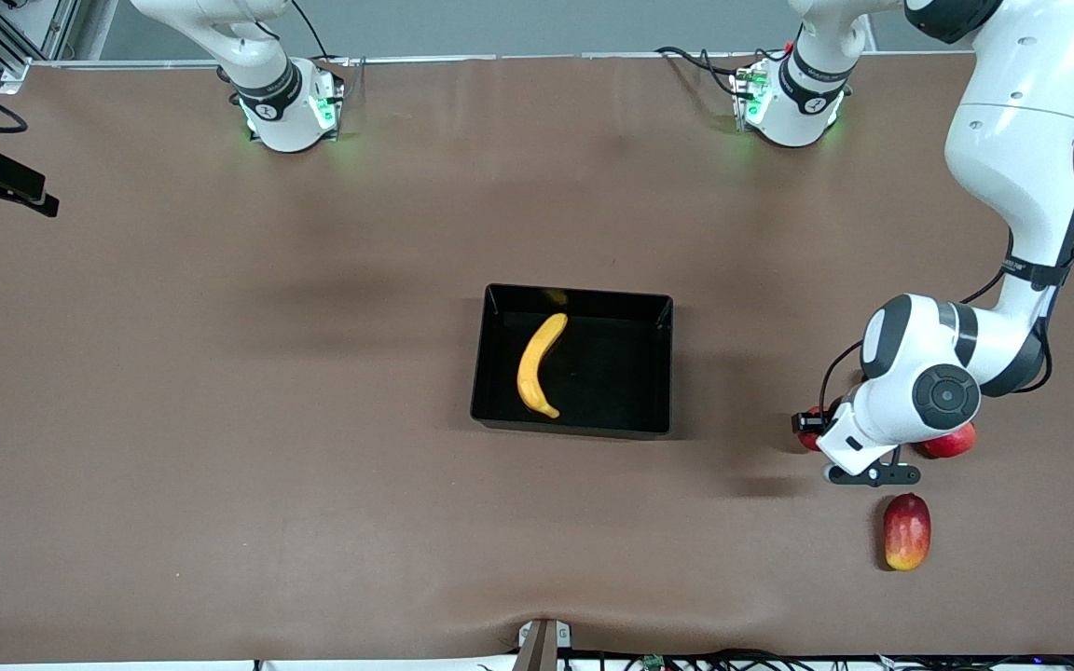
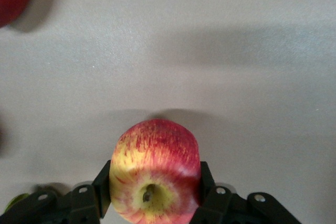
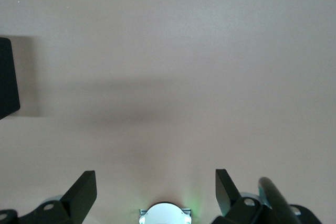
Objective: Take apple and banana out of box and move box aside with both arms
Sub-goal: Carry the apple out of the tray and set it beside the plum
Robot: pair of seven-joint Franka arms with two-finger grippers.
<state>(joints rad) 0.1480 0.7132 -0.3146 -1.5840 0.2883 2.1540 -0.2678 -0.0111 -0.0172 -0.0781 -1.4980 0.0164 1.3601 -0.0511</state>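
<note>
- Seen lying inside the glossy black rectangular plastic bin point(image 1: 654, 373) at mid-table: a long, curved, smooth yellow banana point(image 1: 538, 364), set lengthwise near the wall toward the right arm's end.
- Clenched around a small round apple point(image 2: 155, 178), red streaked with yellow, stem hollow facing the left wrist camera: the left gripper point(image 2: 155, 195), black fingers point(image 2: 102, 187) pressed to both flanks of the waxy skin.
- Hidden in the front view under the white, rounded wrist housing of the left arm, low over the matte brown table point(image 1: 220, 419) toward the left arm's end, well apart from the bin.
- Beside that wrist, a plain red round fruit point(image 1: 952, 442); another sliver of red point(image 1: 811, 438) at its other edge, too hidden to identify.
- Nearer the front camera, an oblong red-and-yellow mango point(image 1: 906, 532) resting on the table.
- Waiting high over bare tabletop near its own base: the right gripper point(image 3: 156, 192), dark angular fingers spread wide and holding nothing.
</note>
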